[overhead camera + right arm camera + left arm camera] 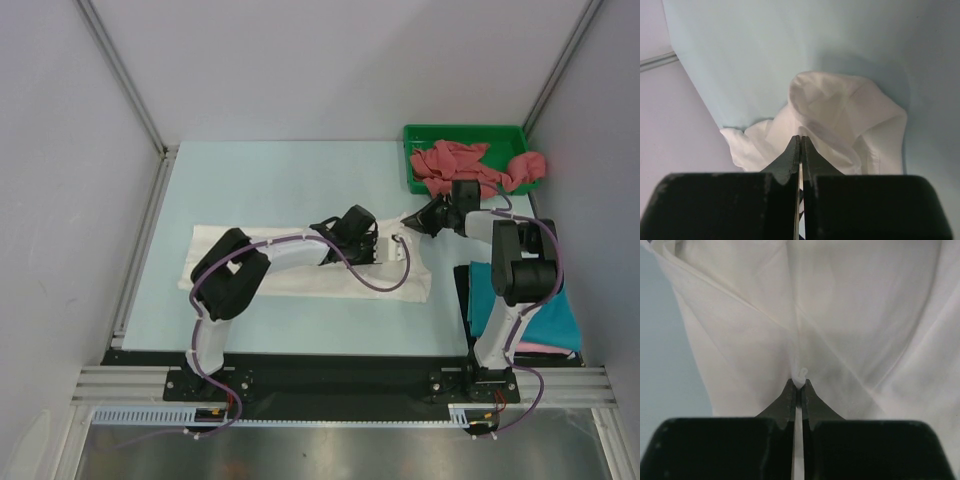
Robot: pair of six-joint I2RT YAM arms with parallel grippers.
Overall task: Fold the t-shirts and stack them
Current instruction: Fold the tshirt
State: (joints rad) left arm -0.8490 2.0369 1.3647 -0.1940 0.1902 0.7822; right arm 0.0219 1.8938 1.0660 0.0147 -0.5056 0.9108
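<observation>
White t-shirt (290, 270) lies spread across middle of table (260, 180). Left gripper (799, 384) clamped on raised pinch of its cloth. Right gripper (800, 139), jaws together, tips at shirt's bunched far-right corner; hold on cloth unclear. Dusty red t-shirts (460, 165) heaped in green tray (465, 131), spilling over right rim. Teal t-shirt (545, 325) lies flat atop pink t-shirt (550, 349) at table's right edge.

Left end effector (799, 385) (right end effector (800, 141) too) closed.
</observation>
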